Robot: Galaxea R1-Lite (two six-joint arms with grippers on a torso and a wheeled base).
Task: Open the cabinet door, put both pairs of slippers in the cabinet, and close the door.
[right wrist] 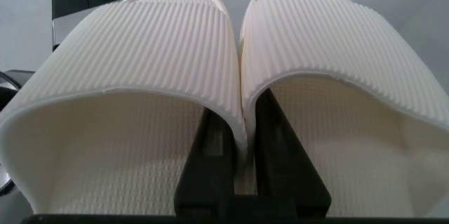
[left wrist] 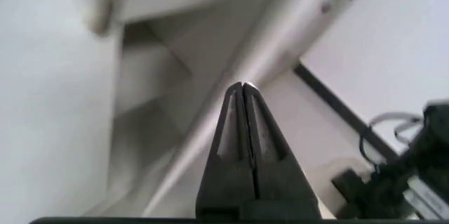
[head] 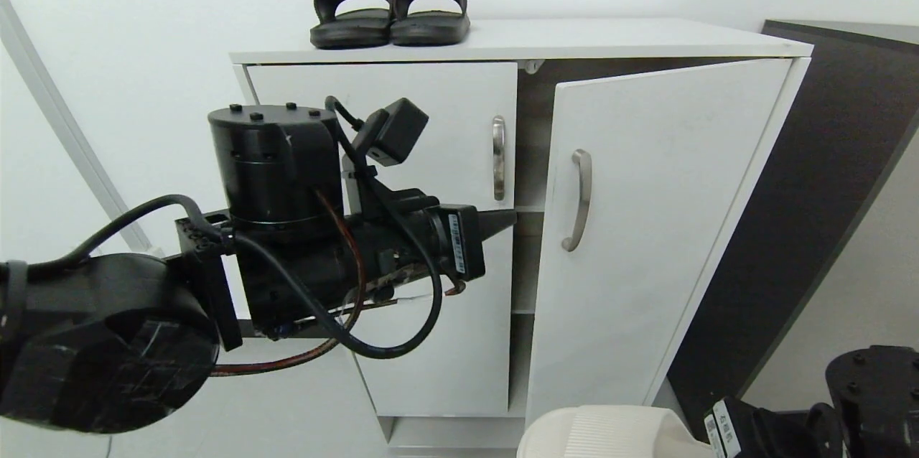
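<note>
The left claw (head: 506,220), fingers pressed together and holding nothing, points at mid-frame into the dark gap between the shut left door (head: 431,365) and the right door (head: 646,242), which stands ajar, of the white cabinet (head: 646,38). A pair of black slippers (head: 391,11) sits on its top at upper centre. At the lower right edge, the right claw (right wrist: 243,171) grips a pair of white slippers (head: 610,433) by their adjoining inner walls.

cabinet (head: 632,38) | white | black slippers (head: 391,13) | paired on its top, left end
</note>
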